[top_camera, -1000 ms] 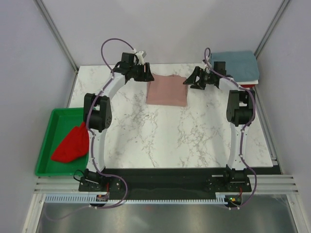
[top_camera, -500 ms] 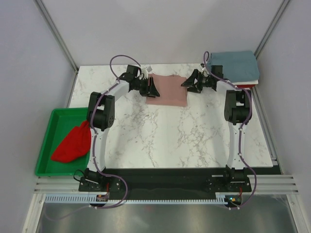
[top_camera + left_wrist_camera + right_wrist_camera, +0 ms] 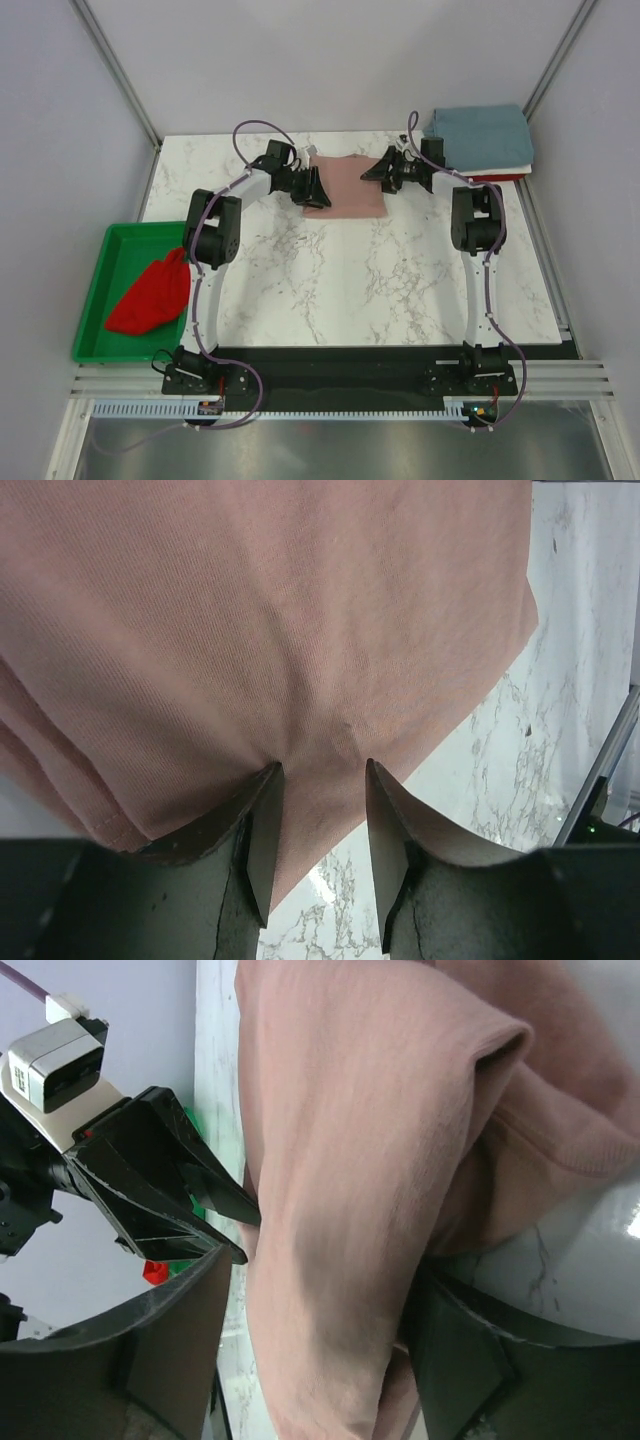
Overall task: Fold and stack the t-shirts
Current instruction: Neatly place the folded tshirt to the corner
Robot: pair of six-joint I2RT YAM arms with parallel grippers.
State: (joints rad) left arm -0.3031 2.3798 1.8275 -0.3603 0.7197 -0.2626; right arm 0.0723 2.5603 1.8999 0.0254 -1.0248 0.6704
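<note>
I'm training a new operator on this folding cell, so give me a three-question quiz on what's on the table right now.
1. True or false: the red shirt lies in the tray.
2. Fill in: the grey-blue shirt lies at the table's far ___ corner.
3. The left gripper and the right gripper each have an edge of which shirt between their fingers? A pink shirt, B red shirt, C grey-blue shirt.

Key: 1 true; 2 right; 3 A.
</note>
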